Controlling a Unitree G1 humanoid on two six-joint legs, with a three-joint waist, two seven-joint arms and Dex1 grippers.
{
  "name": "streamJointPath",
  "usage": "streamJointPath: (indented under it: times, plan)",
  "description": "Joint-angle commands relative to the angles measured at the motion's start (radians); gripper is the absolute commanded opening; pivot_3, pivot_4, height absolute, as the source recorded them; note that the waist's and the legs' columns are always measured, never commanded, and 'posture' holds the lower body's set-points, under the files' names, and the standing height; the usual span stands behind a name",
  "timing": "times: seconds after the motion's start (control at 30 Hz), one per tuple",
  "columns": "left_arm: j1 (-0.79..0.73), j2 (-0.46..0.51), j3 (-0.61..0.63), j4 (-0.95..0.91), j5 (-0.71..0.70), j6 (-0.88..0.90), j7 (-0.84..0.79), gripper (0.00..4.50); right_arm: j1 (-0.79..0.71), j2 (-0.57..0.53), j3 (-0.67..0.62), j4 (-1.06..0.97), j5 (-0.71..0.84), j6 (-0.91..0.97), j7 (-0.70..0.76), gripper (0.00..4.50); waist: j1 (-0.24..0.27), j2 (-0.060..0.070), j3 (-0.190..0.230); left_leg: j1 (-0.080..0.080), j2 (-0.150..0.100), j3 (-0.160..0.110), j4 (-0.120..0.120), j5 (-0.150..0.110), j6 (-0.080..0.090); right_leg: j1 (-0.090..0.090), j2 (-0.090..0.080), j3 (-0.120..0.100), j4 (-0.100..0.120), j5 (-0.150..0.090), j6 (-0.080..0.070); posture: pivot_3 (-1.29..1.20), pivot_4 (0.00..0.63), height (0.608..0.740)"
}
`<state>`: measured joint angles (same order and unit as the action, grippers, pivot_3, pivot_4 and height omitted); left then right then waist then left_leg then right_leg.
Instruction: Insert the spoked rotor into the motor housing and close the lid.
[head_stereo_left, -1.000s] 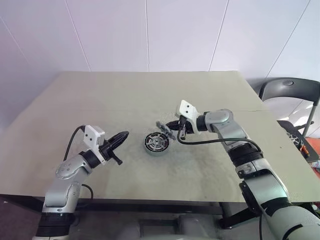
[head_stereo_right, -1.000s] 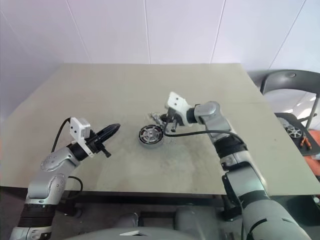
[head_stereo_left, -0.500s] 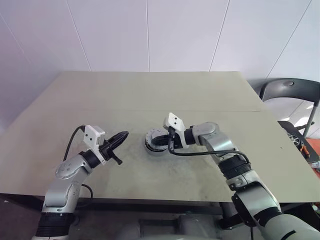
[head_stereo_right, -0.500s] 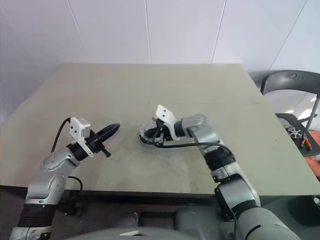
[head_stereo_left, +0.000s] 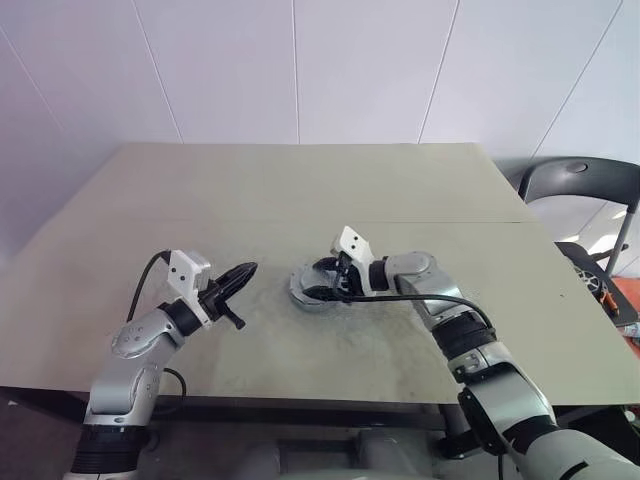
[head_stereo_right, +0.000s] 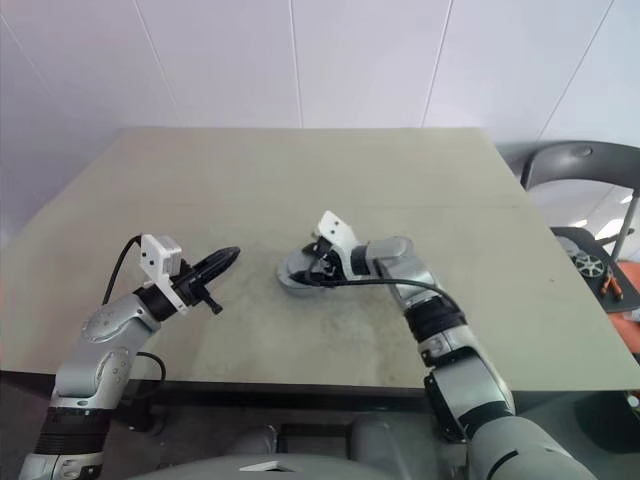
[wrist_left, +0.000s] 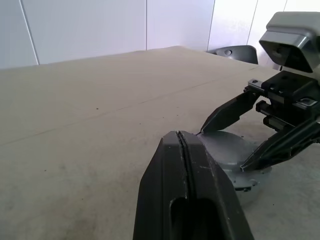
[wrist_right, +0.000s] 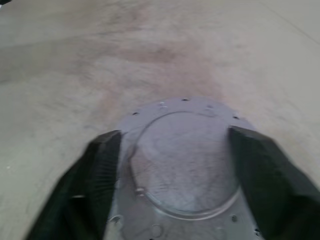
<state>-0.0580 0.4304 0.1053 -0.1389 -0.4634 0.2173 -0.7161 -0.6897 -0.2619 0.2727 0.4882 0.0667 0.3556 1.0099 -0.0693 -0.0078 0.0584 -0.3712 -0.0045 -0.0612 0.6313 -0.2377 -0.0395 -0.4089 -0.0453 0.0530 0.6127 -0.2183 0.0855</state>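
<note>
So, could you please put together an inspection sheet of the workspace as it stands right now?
Surface: grey-green table, bare apart from the assembly.
Job's things: silvery lid lies flat on the motor housing; the rotor is hidden.
Clutter: nothing seen.
Grippers: right gripper open, its fingers on either side of the lid; left gripper shut and empty, held off the table beside the assembly.
Cables: black cable along the right forearm; another loops at the left wrist.
Surroundings: white panelled wall; dark chair past the table's right edge.
</note>
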Motion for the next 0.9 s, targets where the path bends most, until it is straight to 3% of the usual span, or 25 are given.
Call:
streamJointPath:
  times: [0.03,0.23,0.4,0.7,0.9]
  plan:
    - [-0.016,0.008,0.008,-0.034,0.002,-0.003,0.001,0.0,-0.006,-0.014,0.02,0.027,-0.025,0.015,0.0,4.46,0.0,0.0,0.0,0.0,0.0,0.0,0.0,0.0,0.0,0.0,0.0,0.0,0.0,0.0,0.0,0.0,0.0,0.74]
    - [-0.012,0.006,0.006,-0.035,0.006,-0.005,0.004,0.0,0.011,0.01,0.043,0.027,-0.045,0.019,-0.021,4.46,-0.002,0.0,0.0,0.002,0.0,0.0,0.0,0.0,0.0,0.001,0.0,0.0,0.0,0.0,0.0,0.0,0.0,0.74]
    - [-0.012,0.009,0.011,-0.024,0.01,-0.01,0.002,0.0,0.029,0.026,0.043,0.001,-0.024,0.034,-0.003,3.54,-0.002,0.0,-0.001,0.002,0.0,0.0,0.0,0.0,0.0,0.002,0.0,0.0,0.0,0.0,0.0,0.0,0.0,0.74]
    - [-0.009,0.006,0.01,-0.023,0.015,-0.01,-0.001,0.0,0.009,0.072,-0.068,-0.043,0.084,0.096,-0.018,3.54,-0.004,0.0,0.0,0.002,0.0,0.0,-0.001,0.0,0.0,0.001,0.0,0.0,0.0,0.0,0.0,0.0,0.0,0.74]
    - [-0.012,0.003,0.006,-0.022,0.016,-0.009,-0.001,0.0,0.014,0.056,-0.034,-0.035,0.043,0.07,-0.032,3.54,-0.003,0.0,0.0,0.001,0.0,0.0,-0.001,0.0,0.0,-0.001,0.0,0.0,0.0,0.0,0.0,0.0,0.0,0.74]
